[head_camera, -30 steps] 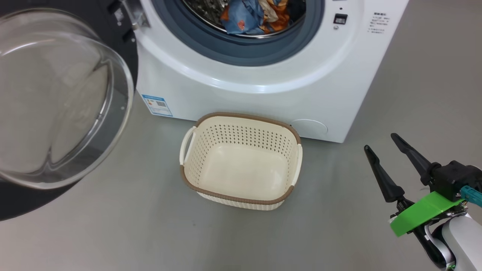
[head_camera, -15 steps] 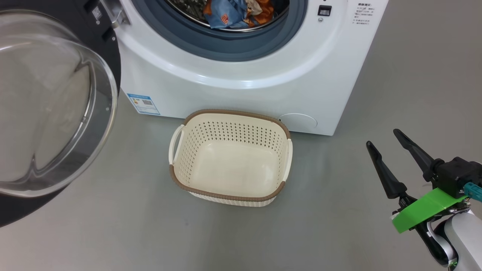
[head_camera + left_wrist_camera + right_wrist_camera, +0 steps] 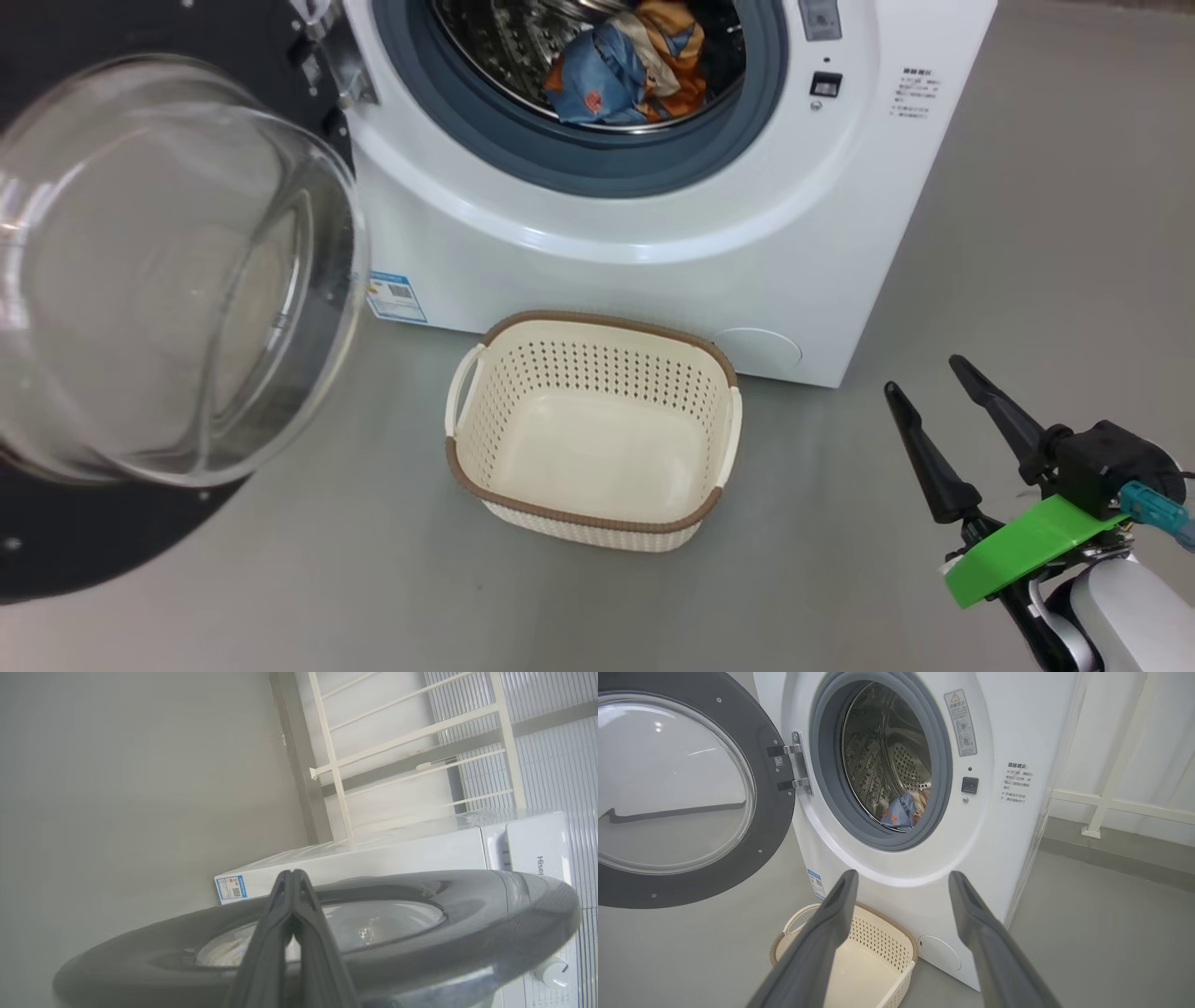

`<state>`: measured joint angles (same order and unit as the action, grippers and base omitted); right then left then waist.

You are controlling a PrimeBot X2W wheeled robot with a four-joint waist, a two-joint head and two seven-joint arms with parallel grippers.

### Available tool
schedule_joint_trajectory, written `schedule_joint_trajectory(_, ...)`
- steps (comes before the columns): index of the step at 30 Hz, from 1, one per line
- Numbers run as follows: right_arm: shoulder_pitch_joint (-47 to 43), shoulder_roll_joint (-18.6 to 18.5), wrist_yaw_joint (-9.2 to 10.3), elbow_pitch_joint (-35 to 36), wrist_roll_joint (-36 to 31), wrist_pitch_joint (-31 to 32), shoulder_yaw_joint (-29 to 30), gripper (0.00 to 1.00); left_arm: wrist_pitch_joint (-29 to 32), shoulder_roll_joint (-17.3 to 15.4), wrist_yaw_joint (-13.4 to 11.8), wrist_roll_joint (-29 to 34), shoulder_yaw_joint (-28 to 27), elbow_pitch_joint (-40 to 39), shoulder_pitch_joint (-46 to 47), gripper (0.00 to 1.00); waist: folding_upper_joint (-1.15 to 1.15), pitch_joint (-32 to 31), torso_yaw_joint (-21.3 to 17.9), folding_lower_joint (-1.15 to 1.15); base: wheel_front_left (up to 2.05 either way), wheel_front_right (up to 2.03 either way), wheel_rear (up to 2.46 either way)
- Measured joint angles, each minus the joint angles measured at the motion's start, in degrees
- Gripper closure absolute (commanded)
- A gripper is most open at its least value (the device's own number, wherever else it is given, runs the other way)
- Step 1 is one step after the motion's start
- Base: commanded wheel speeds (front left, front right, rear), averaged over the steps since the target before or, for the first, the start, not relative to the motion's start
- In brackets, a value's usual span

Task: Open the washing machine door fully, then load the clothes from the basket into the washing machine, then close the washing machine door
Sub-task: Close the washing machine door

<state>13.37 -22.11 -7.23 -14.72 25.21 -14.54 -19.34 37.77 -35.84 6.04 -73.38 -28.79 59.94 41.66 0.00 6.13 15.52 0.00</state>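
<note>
1. Deep inside the steel drum (image 3: pixel 504 37), the clothes (image 3: pixel 621 70) lie in a crumpled blue-and-orange heap on its lower curve. They sit behind the grey gasket (image 3: pixel 597 168), so nothing trails over the lip where it could foul the door.
2. Just near of the washing machine (image 3: pixel 653 243), the basket (image 3: pixel 597 373) stands upright and empty on the floor (image 3: pixel 840 560). Its far rim is close to the white front, between the blue sticker (image 3: pixel 397 297) and the round cover (image 3: pixel 758 347). That spot gives a short lift up to the opening. With nothing left in the basket, loading looks finished.
3. At the left, the washing machine door (image 3: pixel 177 280) hangs wide on its hinge (image 3: pixel 341 65), with the glass bowl bulging toward the near side. It is swung well clear of the opening, and closing it appears to be the one step left.
4. Beyond the door's outer side, the left pincer (image 3: pixel 292 873) is pressed together and holds nothing, its tips showing over the black ring. Joined fingers make a blunt pusher, which is probably why it sits there. I cannot tell whether it touches the door.
5. At the near right, the right pincer (image 3: pixel 924 375) is spread wide and empty above the floor, well apart from the basket and pointing toward the machine. It seems parked out of the door's swing.
</note>
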Motion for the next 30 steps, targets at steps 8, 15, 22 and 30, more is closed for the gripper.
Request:
schedule_joint_trajectory(8, -1.0, 2.3, 0.0, -0.3, 0.0, 0.0, 1.0, 0.0, 14.1, 6.4, 0.5, -3.2, 3.8, -11.4, -5.3, 1.0, 0.0, -2.8, 1.0, 0.0, 0.0, 0.0, 0.0)
schedule_joint_trajectory(15, -2.5, 3.8, 0.0, -0.3, 0.0, 0.0, 2.2, 0.0, 24.4, 12.6, -6.6, -8.9, 4.3, -28.4, -12.1, 1.0, 0.0, -4.6, 1.0, 0.0, 0.0, 0.0, 0.0)
schedule_joint_trajectory(22, -3.6, 4.9, 0.0, -0.3, 0.0, 0.0, 2.9, 0.0, 27.2, 17.6, -15.6, -9.7, 5.8, -48.7, -20.4, 1.0, 0.0, -5.2, -0.4, 0.0, 0.0, 0.0, 0.0)
schedule_joint_trajectory(30, -3.6, 6.3, 0.01, -0.3, 0.0, 0.0, 2.8, 0.0, 25.2, 23.2, -20.5, -8.7, 9.0, -58.9, -22.3, 1.0, 0.0, -5.2, -4.0, 0.0, 0.0, 0.0, 0.0)
